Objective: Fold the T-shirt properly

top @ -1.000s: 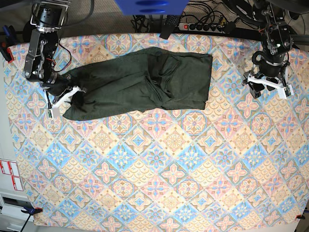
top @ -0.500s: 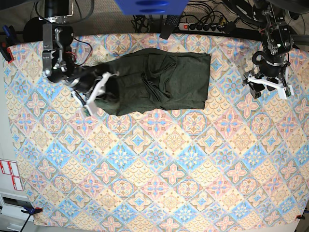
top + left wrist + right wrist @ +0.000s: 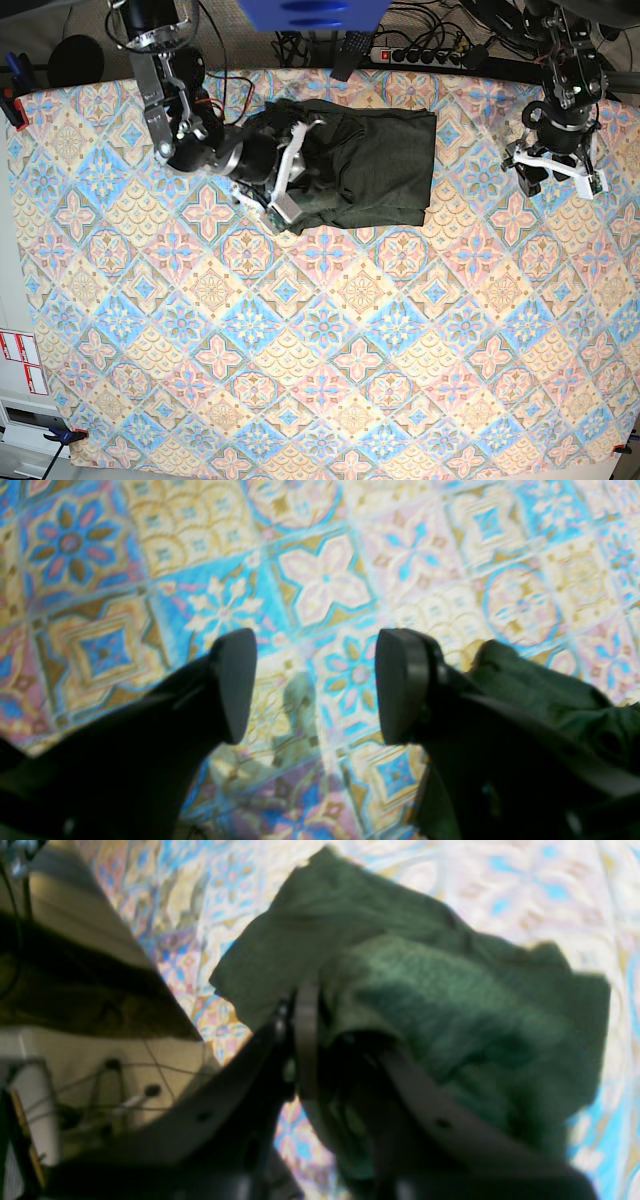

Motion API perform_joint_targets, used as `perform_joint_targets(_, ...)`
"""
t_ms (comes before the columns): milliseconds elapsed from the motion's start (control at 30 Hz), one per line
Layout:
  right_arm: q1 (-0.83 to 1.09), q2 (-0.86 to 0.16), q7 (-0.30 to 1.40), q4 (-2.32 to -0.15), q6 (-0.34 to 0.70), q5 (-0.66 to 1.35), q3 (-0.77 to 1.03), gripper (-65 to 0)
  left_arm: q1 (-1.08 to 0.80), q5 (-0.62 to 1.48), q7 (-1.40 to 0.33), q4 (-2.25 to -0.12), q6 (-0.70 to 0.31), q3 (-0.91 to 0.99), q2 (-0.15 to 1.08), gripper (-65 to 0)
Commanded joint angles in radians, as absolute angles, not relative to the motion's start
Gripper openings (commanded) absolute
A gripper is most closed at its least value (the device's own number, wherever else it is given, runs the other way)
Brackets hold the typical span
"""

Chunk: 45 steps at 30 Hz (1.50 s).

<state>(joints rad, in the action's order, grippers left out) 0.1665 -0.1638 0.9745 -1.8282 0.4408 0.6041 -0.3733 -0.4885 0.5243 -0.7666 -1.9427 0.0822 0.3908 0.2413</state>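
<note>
The dark olive-green T-shirt [image 3: 370,165] lies bunched at the back middle of the patterned tablecloth [image 3: 320,340]. My right gripper [image 3: 288,172] is over the shirt's left part, shut on a fold of its fabric. In the right wrist view the cloth [image 3: 450,1005] drapes over the gripper [image 3: 315,1040] and hides one finger. My left gripper [image 3: 556,168] hovers to the right of the shirt, apart from it. Its fingers [image 3: 235,685] stand open over bare tablecloth, with nothing between them [image 3: 315,685]. A strip of the shirt [image 3: 545,695] shows behind its right finger.
A power strip [image 3: 425,52] and cables lie along the table's back edge, beside a blue object [image 3: 310,12]. The table's left edge [image 3: 8,250] borders a white surface with red labels [image 3: 20,360]. A clamp [image 3: 60,432] grips the front left corner.
My right gripper has swept right with the shirt's left end, laying it over the body, so the shirt is much shorter. The left arm has barely moved.
</note>
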Motion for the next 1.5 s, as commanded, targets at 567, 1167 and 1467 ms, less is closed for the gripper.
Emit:
perform_joint_targets(567, -0.159, -0.177, 0.975, -1.701, 0.45, 0.63, -0.725, -65.0, -0.503, 0.522, -0.748, -1.96, 0.081, 0.467, 0.252, -27.5)
perform_joint_targets(1167, -0.306, -0.065, 0.972, -1.504, 0.45, 0.538, -0.812, -65.0, -0.503, 0.522, -0.753, -1.959, 0.081, 0.461, 0.251, -27.5)
perform_joint_targets(1467, -0.306, 0.059, 0.97, -1.359, 0.45, 0.34, -0.817, -65.0, -0.503, 0.526, -0.753, -1.959, 0.081, 0.46, 0.249, -27.5)
